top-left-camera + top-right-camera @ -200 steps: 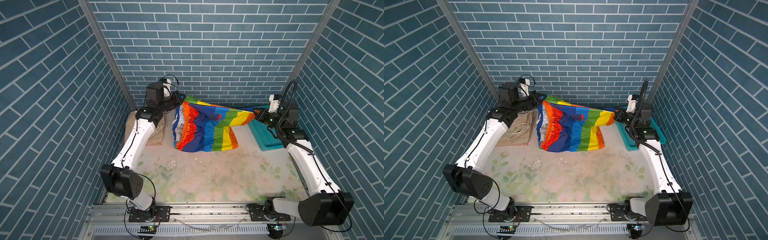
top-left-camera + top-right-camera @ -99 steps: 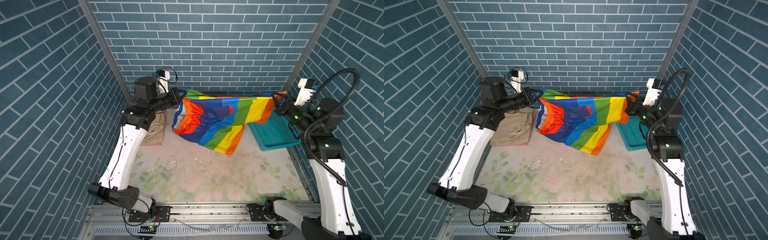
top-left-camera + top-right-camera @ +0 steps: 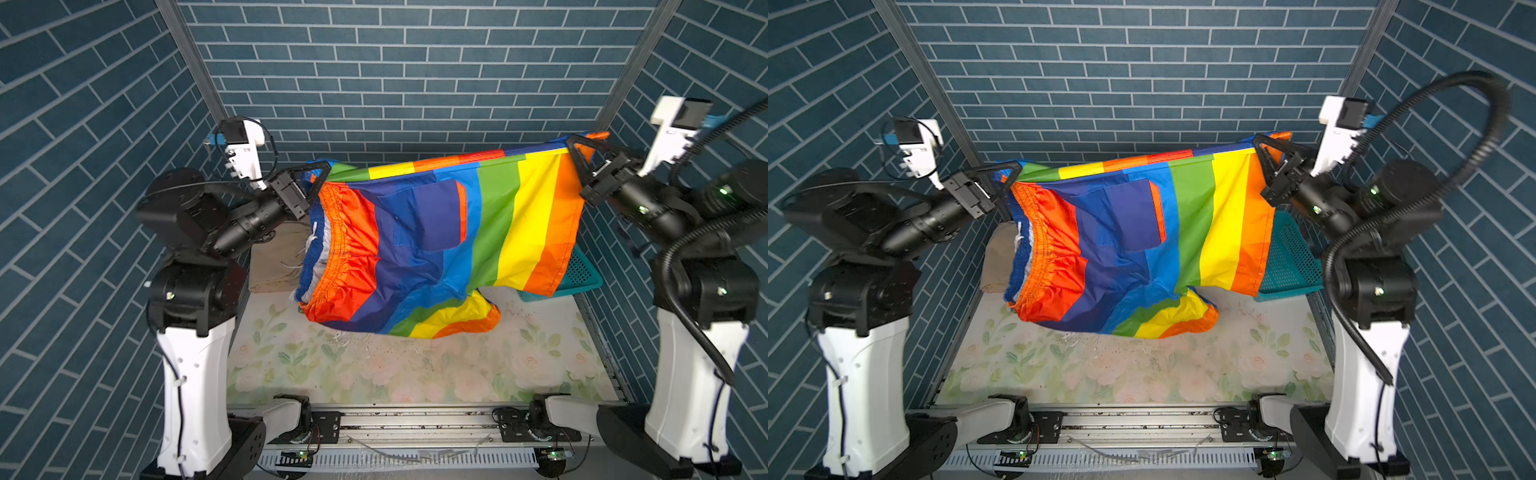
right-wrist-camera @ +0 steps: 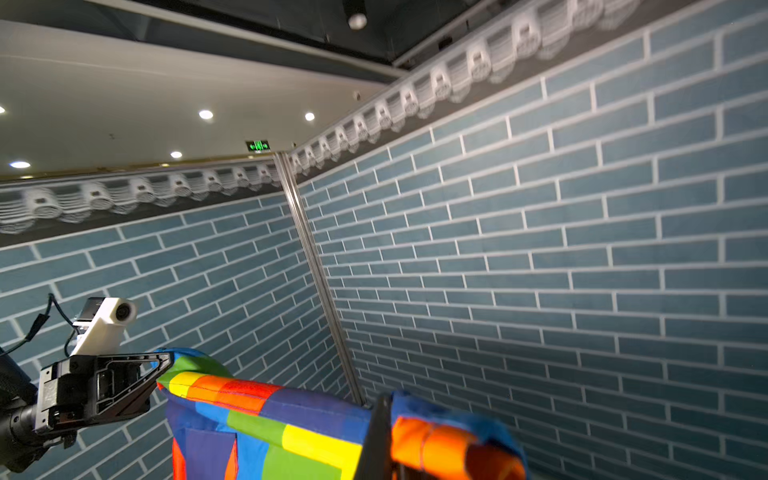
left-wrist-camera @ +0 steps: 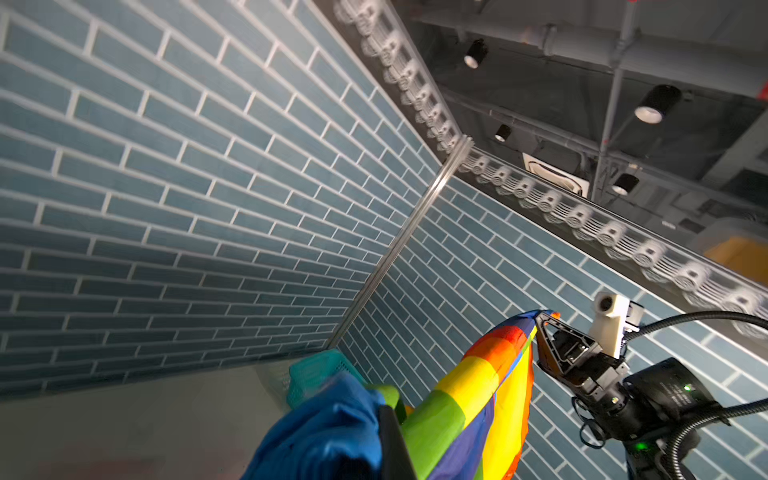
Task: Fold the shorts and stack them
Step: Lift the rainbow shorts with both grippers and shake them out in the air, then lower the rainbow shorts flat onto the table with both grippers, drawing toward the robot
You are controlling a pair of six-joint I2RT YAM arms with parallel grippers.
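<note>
Stretching the rainbow-striped shorts point(image 3: 436, 232) between two raised arms, the robot holds the garment clear of the bench point(image 3: 415, 374), hung sideways like washing on a line. The left fingers point(image 3: 324, 167) are pressed together on a corner at the waistband end, and the right fingers point(image 3: 575, 148) pinch the orange hem of one leg. The top edge runs taut between them, while the other leg droops loose above the floral bench top. The lift appears meant to let the fabric fall flat and shed its creases before it is laid down for folding. The beige shorts point(image 3: 274, 266) lie on the bench at the back left, partly hidden by the cloth and probably the base of the stack. A teal basket point(image 3: 582, 274) sits at the back right.
</note>
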